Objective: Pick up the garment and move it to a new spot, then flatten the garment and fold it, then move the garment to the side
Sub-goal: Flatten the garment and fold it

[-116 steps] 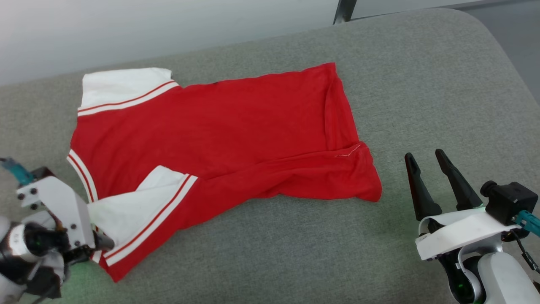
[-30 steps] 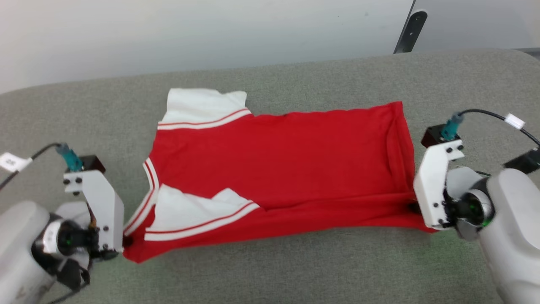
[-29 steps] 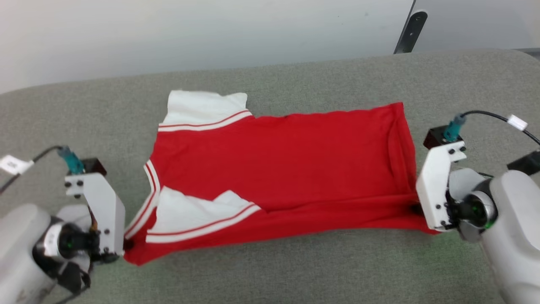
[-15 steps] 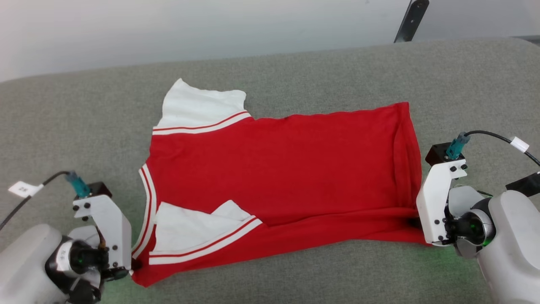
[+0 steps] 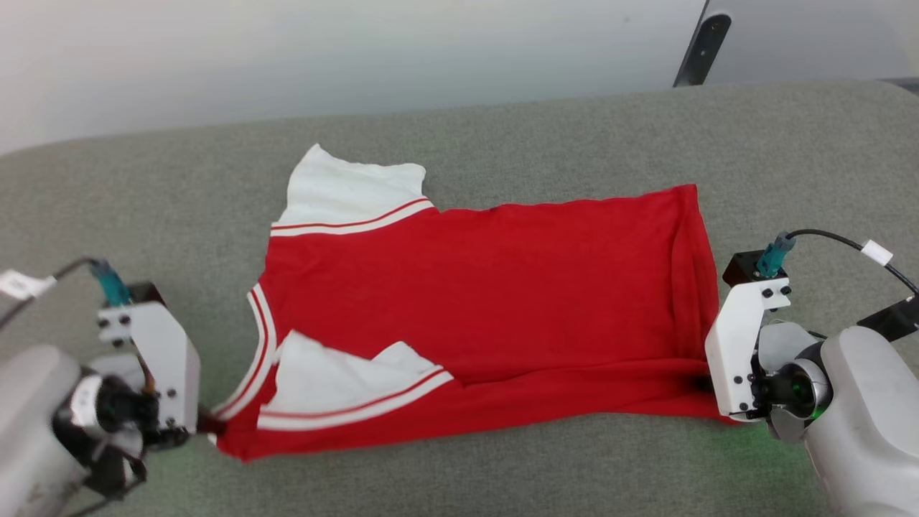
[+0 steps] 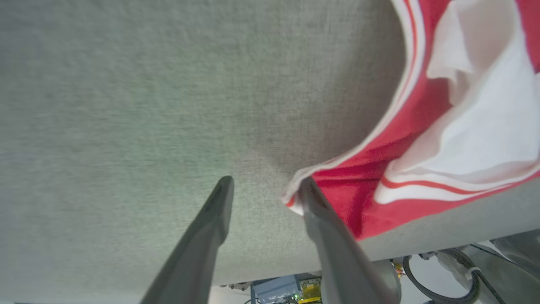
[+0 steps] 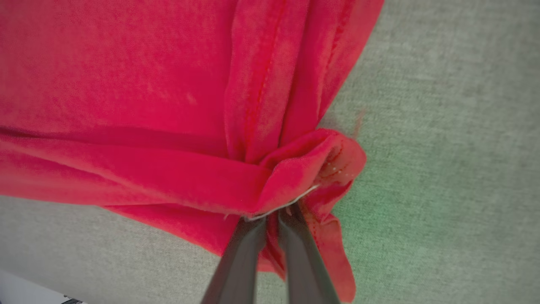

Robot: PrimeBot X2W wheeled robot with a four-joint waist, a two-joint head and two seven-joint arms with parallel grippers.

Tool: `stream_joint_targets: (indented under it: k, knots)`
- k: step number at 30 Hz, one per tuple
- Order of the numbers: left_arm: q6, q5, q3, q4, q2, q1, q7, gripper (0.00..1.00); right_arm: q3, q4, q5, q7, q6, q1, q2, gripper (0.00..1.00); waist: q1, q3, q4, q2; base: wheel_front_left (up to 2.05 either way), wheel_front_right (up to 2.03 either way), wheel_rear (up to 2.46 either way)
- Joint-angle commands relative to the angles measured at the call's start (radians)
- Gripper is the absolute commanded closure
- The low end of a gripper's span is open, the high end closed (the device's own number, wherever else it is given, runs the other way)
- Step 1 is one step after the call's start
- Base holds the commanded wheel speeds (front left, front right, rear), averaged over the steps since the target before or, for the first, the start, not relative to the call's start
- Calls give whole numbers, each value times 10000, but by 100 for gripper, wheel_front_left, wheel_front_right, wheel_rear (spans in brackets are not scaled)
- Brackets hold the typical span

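Grey cushion (image 5: 502,129), one garment (image 5: 502,287), left tool (image 6: 265,190) parted, right tool (image 7: 272,217) clamping it

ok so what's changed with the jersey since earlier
The right gripper, open and clear of the cloth at first, has come in and shut on the red jersey at its hem corner; the rumpled near edge is pulled straighter. The left gripper now has its jaws open, the striped corner touching one finger. The near white sleeve stays folded over the body on the grey cushion.
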Motion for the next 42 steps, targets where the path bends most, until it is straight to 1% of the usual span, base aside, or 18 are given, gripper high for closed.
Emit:
stream_joint_targets:
  k: [1,4,6,9,11,13,15,16,17,19,21,22,23,27,30,34,38,42]
  knots:
    - [124,156,12,-95,163,-172,40,0,85,230,31,-36,-20,320,75,100,0,-82,71,0,0,0,0]
    - [207,302,120,-498,618,-370,79,0,109,347,73,-102,-20,367,100,100,0,-163,107,0,0,0,0]
    - [369,208,353,-751,676,-402,-147,0,118,400,120,-120,-19,369,112,100,0,-200,117,0,0,0,0]
    - [632,401,784,-963,883,-338,-1028,0,159,458,164,-158,-19,388,131,100,0,-228,110,0,0,0,0]
    - [405,288,988,-1127,863,-49,-1564,0,155,524,265,-199,-19,452,139,100,0,-244,99,0,0,0,0]
    - [171,502,1195,-1292,948,104,-2416,0,200,590,264,-245,-19,516,113,100,0,-267,94,0,0,0,0]
    - [-21,645,1396,-1384,814,369,-3373,0,307,579,321,-327,-19,611,92,100,0,-317,98,0,0,0,0]
    - [-136,866,1433,-1432,807,475,-3905,0,424,473,310,-487,-19,629,52,53,0,-341,99,0,0,0,0]
    - [-234,999,1496,-1462,714,543,-4436,0,494,367,283,-712,-19,649,-30,0,0,-364,120,0,0,0,0]
    - [-442,1183,1578,-1454,497,781,-5318,0,458,250,362,-1174,-19,735,-124,0,0,-430,148,0,0,0,0]
    - [-502,1232,1765,-1363,319,950,-6114,0,293,136,383,-1718,-21,852,-199,0,0,-528,153,0,0,0,0]
    - [-654,1352,1777,-1398,232,1020,-6479,0,191,98,425,-1967,-21,932,-199,0,0,-591,148,0,0,0,0]
    - [-709,1335,1834,-1389,77,1117,-6808,0,166,9,382,-2208,-21,1004,-220,0,0,-659,143,0,0,0,0]
    - [-936,1622,1845,-1307,-92,1490,-7822,0,281,-451,280,-2986,-21,1392,-381,0,0,-986,59,0,0,0,0]
    - [-983,1833,1837,-1272,-232,1664,-8439,0,210,-968,200,-3628,-19,1675,-604,0,0,-1238,-48,0,0,0,0]
    - [-866,2090,1993,-1286,-313,1764,-9206,0,-11,-1825,100,-4532,-19,2131,-742,0,0,-1458,-137,0,0,0,0]
    - [-647,2292,2227,-1295,-340,1918,-10025,0,11,-3612,-157,-6930,-19,2902,-887,0,0,-1555,-352,0,0,0,0]
    - [-492,2172,2478,-1346,-352,2094,-10421,0,136,-4692,-612,-9317,-19,3824,-636,0,0,-1452,-745,0,0,0,0]
